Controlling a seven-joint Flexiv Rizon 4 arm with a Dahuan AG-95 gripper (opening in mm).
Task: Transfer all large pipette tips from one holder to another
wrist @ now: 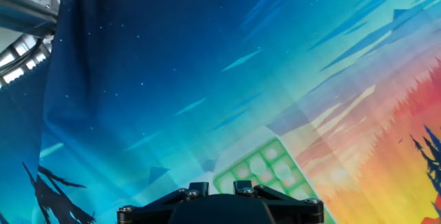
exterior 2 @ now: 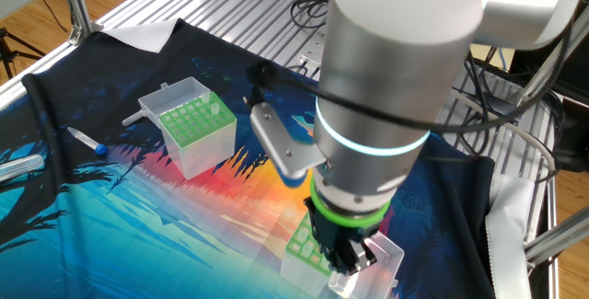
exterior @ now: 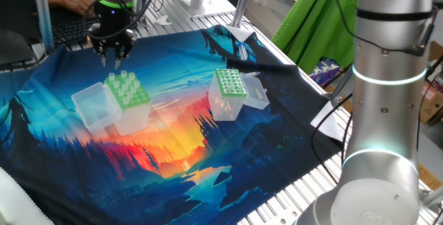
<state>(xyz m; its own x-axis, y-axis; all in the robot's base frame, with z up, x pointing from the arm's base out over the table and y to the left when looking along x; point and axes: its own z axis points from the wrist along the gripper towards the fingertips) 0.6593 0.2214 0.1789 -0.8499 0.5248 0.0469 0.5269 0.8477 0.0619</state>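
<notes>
The holder with the light-green, wide-holed top [exterior: 128,99] stands at the left with its clear lid [exterior: 90,106] swung open. Several large pipette tips [exterior: 121,81] stand upright in it. My gripper [exterior: 112,60] hangs just above and behind those tips, apart from them. Seen from the hand, the gripper [wrist: 220,185] is open with only cloth showing in the gap, and the wide-holed plate [wrist: 265,172] lies just ahead to the right. The narrower holder with the darker-green dotted top [exterior: 228,86] stands to the right, also the holder [exterior 2: 193,124]. In the other fixed view my arm covers part of the wide-holed holder [exterior 2: 299,239].
A colourful printed cloth [exterior: 173,149] covers the table. A small tool with a blue end [exterior 2: 87,141] and a clear tube [exterior 2: 18,166] lie near the cloth's edge. The arm's thick base [exterior: 387,100] stands at the right. A person's hand [exterior: 69,3] rests on a keyboard behind.
</notes>
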